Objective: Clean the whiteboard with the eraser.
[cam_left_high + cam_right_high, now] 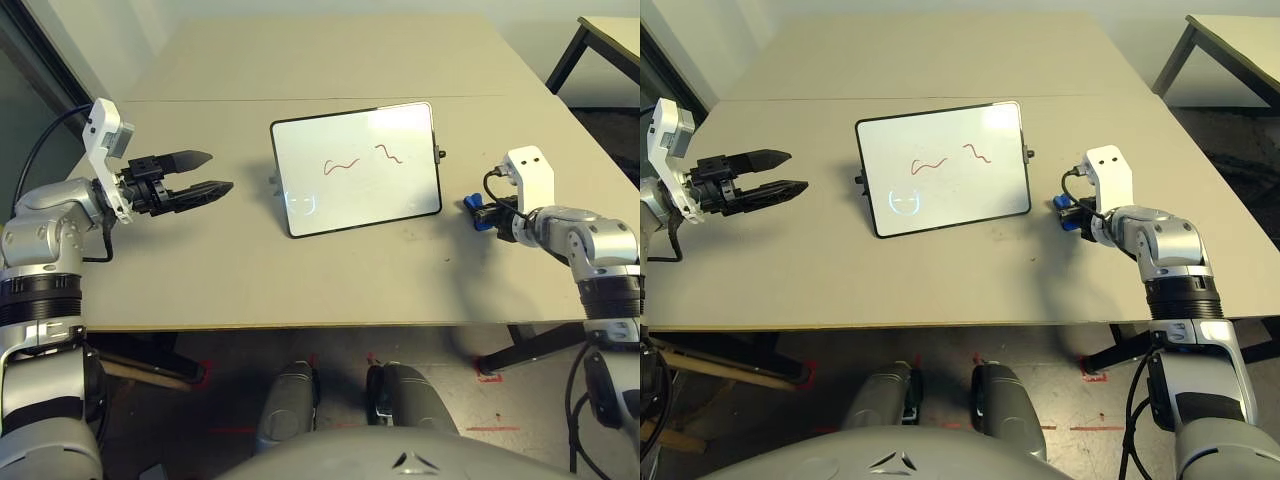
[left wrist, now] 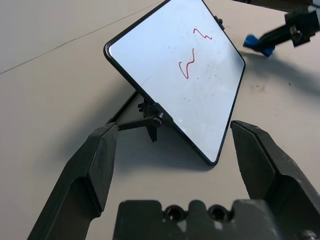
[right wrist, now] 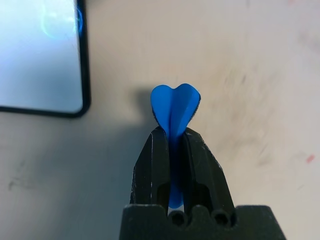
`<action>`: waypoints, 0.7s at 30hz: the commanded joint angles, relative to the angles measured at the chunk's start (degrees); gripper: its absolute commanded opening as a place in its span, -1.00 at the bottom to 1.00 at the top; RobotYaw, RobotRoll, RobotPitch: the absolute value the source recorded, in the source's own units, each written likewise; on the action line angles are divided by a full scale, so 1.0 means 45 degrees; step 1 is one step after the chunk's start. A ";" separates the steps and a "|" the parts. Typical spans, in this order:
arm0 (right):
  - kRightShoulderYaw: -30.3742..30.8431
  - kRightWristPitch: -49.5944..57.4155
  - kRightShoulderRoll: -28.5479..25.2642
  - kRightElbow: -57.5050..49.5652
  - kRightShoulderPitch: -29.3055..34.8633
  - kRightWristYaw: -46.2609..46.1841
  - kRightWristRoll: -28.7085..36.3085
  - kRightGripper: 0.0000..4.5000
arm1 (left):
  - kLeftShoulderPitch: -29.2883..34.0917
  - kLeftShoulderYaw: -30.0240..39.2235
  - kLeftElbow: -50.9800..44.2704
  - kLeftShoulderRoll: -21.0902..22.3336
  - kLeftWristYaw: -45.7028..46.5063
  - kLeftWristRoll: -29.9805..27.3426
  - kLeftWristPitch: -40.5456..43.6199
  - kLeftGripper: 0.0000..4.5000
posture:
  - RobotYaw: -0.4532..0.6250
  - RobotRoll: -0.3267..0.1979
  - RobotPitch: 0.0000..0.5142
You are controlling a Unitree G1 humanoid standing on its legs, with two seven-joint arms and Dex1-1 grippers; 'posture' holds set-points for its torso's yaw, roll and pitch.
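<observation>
The whiteboard (image 1: 358,168) stands propped on its small stand at the table's middle, with two red squiggles (image 1: 342,166) on its upper half. To its right my right gripper (image 3: 172,136) is shut on the blue eraser (image 3: 175,107), squeezing it so its end bulges out beyond the fingertips. The eraser (image 1: 478,212) sits low by the table, a short way off the board's right edge. My left gripper (image 1: 210,172) hovers open to the left of the board, pointing at it, with nothing between its fingers (image 2: 95,165).
The beige table (image 1: 300,280) has bare room in front of and behind the board. A second table's black leg (image 1: 565,55) shows at the far right corner. The table's front edge runs just below both arms.
</observation>
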 commanded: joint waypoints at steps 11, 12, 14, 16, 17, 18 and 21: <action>0.3912 -0.1979 -0.0091 -0.2276 -0.1668 0.0959 -0.2734 -0.96 | -0.0434 -0.0512 -0.0071 -0.0227 -0.0090 -0.0050 -0.0155 1.00 | 0.22 0.25 -0.73; 0.4248 -0.2225 -0.0072 -0.2139 -0.1863 0.1002 -0.3086 -0.96 | -0.0472 -0.0555 -0.0058 -0.0237 -0.0121 -0.0013 -0.0218 1.00 | 0.22 0.25 -0.73; 0.4729 -0.2601 -0.0120 -0.1813 -0.2217 0.1143 -0.3655 -0.96 | -0.0554 -0.0628 -0.0055 -0.0284 -0.0145 0.0019 -0.0251 1.00 | 0.22 0.25 -0.75; 0.5081 -0.2839 -0.0194 -0.1558 -0.2487 0.1328 -0.4102 -0.96 | -0.0628 -0.0661 -0.0110 -0.0336 -0.0149 -0.0009 -0.0229 1.00 | 0.23 0.25 -0.75; 0.5256 -0.2946 -0.0220 -0.1382 -0.2607 0.1411 -0.4354 -0.96 | -0.0667 -0.0671 -0.0126 -0.0365 -0.0140 -0.0015 -0.0231 1.00 | 0.23 0.25 -0.75; 0.5407 -0.3072 -0.0259 -0.1226 -0.2691 0.1489 -0.4595 -0.96 | -0.0687 -0.0674 -0.0147 -0.0386 -0.0131 -0.0021 -0.0228 1.00 | 0.23 0.25 -0.75; 0.5738 -0.3487 -0.0355 -0.0847 -0.2800 0.1776 -0.5213 -0.96 | -0.0694 -0.0670 -0.0174 -0.0419 -0.0123 -0.0011 -0.0251 1.00 | 0.23 0.25 -0.74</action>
